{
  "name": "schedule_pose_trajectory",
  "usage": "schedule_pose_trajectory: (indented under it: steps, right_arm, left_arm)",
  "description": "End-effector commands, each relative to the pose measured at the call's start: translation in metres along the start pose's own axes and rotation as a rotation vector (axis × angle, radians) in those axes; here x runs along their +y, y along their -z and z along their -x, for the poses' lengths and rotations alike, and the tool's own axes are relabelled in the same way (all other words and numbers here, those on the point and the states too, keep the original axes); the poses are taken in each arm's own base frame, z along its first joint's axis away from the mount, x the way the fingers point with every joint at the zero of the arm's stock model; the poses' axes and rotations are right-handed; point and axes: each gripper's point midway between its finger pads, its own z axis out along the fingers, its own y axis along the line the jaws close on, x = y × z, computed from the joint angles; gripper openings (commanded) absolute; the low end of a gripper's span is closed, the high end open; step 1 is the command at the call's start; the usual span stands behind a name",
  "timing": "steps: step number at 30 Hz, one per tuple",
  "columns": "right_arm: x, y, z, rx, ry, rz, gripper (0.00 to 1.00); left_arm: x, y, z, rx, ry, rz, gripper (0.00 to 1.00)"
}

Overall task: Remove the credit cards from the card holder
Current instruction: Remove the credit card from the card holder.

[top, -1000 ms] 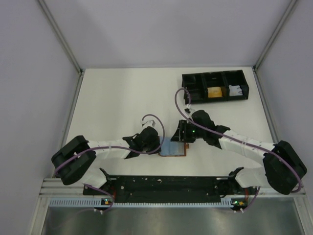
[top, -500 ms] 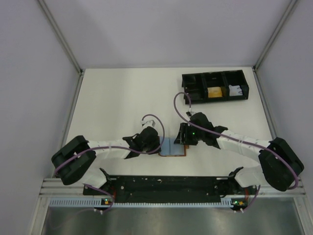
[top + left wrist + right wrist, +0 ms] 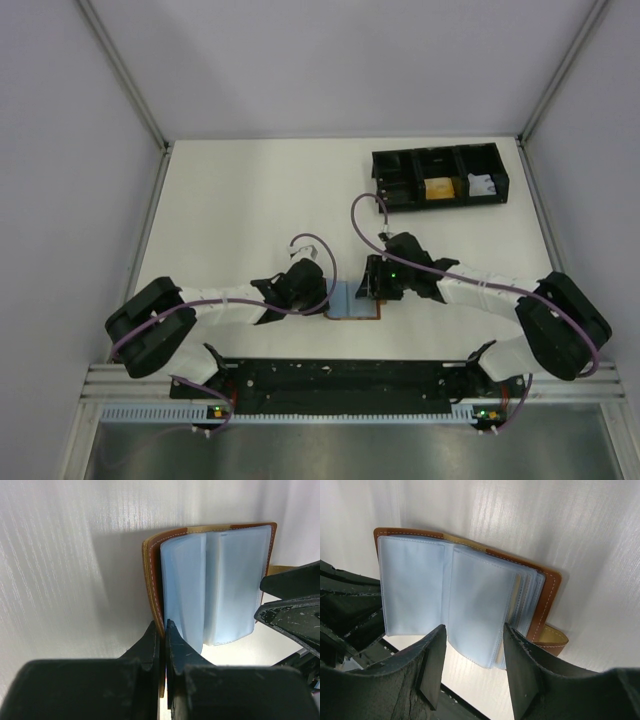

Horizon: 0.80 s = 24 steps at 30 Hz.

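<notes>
A: What worries you most from here?

B: The pinch on the cover. The left gripper (image 3: 163,627) has its jaws clenched on the left edge of the card holder (image 3: 152,570), apparently on the brown cover alone. If a sleeve gets tugged sideways, I judge the whole wallet could slide or pivot round that one pinch instead of giving up a card.

A: And the right side?

B: The right gripper (image 3: 472,630) hangs over the pale blue plastic sleeves (image 3: 445,595) with its jaws released and spread, nothing between them. The sleeves are frosted and stacked. Closing there could catch a sleeve, or several leaves at once, rather than a card. I cannot pick out the cards for certain; there is only a yellowish strip among the right-hand leaves.

A: Where does the holder lie?

B: It lies open, face up on the bench (image 3: 230,210), in the middle close to the near edge and between the two grippers. Its closure tab (image 3: 554,639) pokes out on the right. The black tray (image 3: 436,150) sits well apart at the far right.

A: And the arms?

B: Both forearms run low over the bench and angle inward from their bases, the left from the left and the right from the right. The wrists meet at the holder. The right gripper points down onto the sleeves, and the left comes in at the cover's edge.
</notes>
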Motion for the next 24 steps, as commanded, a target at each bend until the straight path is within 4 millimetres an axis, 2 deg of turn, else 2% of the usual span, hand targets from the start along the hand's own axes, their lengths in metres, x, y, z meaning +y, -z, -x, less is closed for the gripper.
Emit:
schedule_pose_trajectory:
  steps: [1,13,24]
  right_arm:
    - [0.009,-0.005,0.002,-0.007,0.017,0.045,0.49]
    - [0.017,-0.012,-0.004,0.030,-0.001,0.098,0.49]
    - [0.056,-0.014,0.007,0.024,-0.015,0.289,0.50]
  left_arm:
    - [0.006,0.000,-0.001,-0.008,-0.003,0.015,0.00]
    - [0.003,-0.001,-0.001,-0.006,-0.003,0.001,0.00]
    - [-0.001,-0.001,-0.002,-0.006,-0.001,-0.019,0.00]
